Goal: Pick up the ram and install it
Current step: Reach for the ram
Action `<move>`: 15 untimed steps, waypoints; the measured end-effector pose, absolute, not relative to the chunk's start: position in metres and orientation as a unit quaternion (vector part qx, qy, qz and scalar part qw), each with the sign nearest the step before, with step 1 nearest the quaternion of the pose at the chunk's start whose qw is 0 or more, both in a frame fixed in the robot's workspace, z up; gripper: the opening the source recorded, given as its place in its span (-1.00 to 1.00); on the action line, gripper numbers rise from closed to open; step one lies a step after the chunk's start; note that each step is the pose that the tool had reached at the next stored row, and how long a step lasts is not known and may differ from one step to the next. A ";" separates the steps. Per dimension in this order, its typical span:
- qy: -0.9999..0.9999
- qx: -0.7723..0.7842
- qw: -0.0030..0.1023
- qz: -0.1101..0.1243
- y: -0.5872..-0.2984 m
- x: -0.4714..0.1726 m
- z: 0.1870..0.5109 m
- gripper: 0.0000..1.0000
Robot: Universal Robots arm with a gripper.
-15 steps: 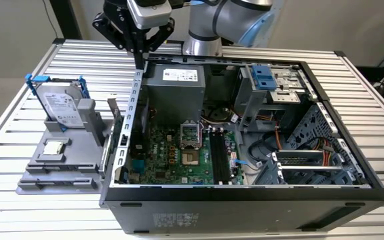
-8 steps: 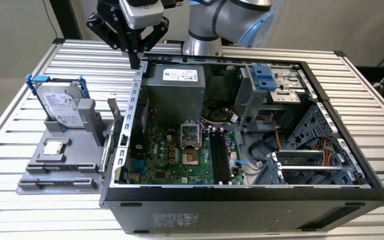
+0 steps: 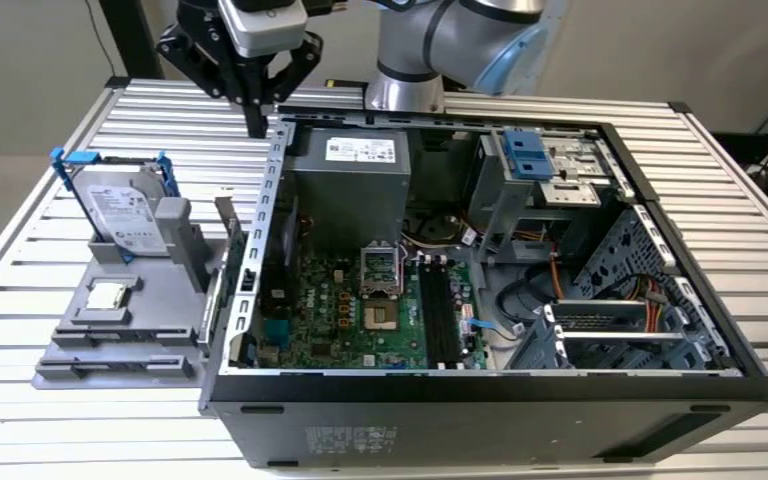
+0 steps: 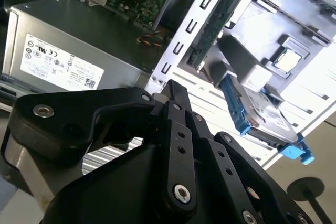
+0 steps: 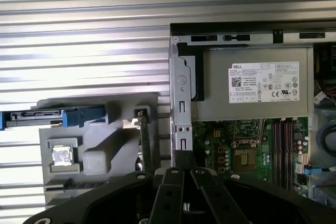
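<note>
Black gripper has its fingers pressed together, holding nothing, up above the case wall. The ram stands on its edge in the gray holder, just beside that wall. A good grab, I think, means lining up straight over its middle.

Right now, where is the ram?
In the first wrist view the ram stands on edge in the gray holder, just outside the computer case's side wall, on the exterior view's left.
</note>
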State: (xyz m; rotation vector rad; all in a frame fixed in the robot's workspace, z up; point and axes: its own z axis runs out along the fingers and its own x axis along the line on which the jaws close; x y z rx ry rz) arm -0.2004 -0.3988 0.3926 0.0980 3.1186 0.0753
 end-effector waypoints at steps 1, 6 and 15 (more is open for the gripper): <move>0.999 0.031 0.010 0.024 -0.399 -0.203 0.393 -1.00; 0.999 0.031 0.010 0.024 -0.399 -0.216 0.393 -1.00; 0.999 0.030 0.010 0.024 -0.399 -0.239 0.392 -1.00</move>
